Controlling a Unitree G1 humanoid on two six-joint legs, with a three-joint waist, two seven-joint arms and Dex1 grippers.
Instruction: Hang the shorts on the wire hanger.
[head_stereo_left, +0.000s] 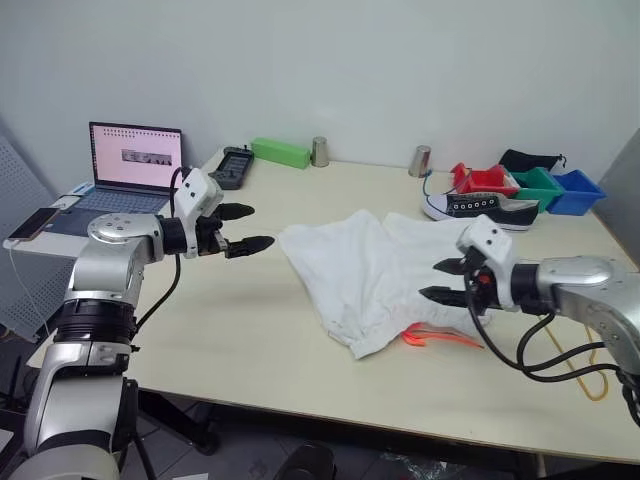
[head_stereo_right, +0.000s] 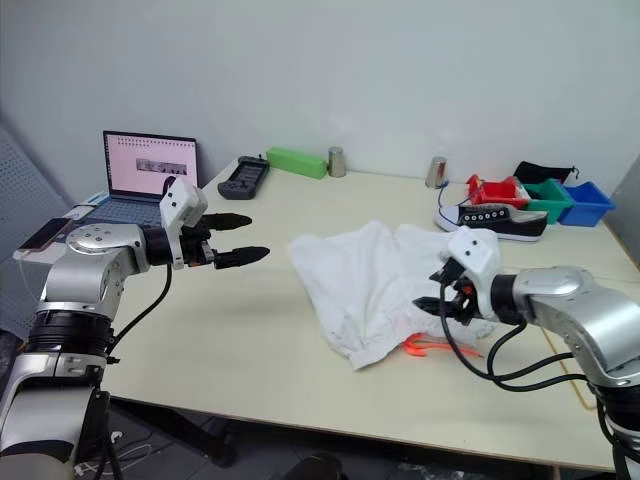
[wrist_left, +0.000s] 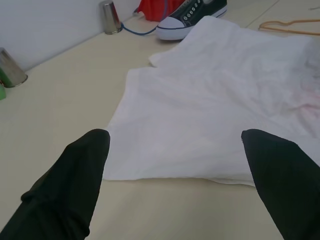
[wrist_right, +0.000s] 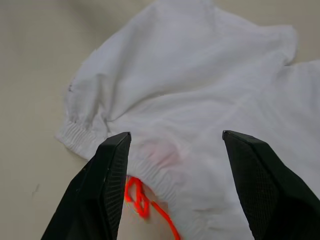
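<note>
Two empty spread grippers, left gripper (head_stereo_left: 247, 227) and right gripper (head_stereo_left: 438, 281), flanking shorts (head_stereo_left: 365, 265); sneaker (head_stereo_left: 480, 207) beyond.

- The right hand (wrist_right: 175, 165), with two black textured fingers (wrist_right: 102, 195) set wide apart, hangs above the cloth with nothing between them.
- Large, crumpled white thin-fabric shorts (wrist_right: 200, 95) lie spread on the pale beige surface (wrist_right: 35, 65).
- A neon orange-red drawstring (wrist_right: 142, 202) curls out past the gathered elastic waistband.
</note>
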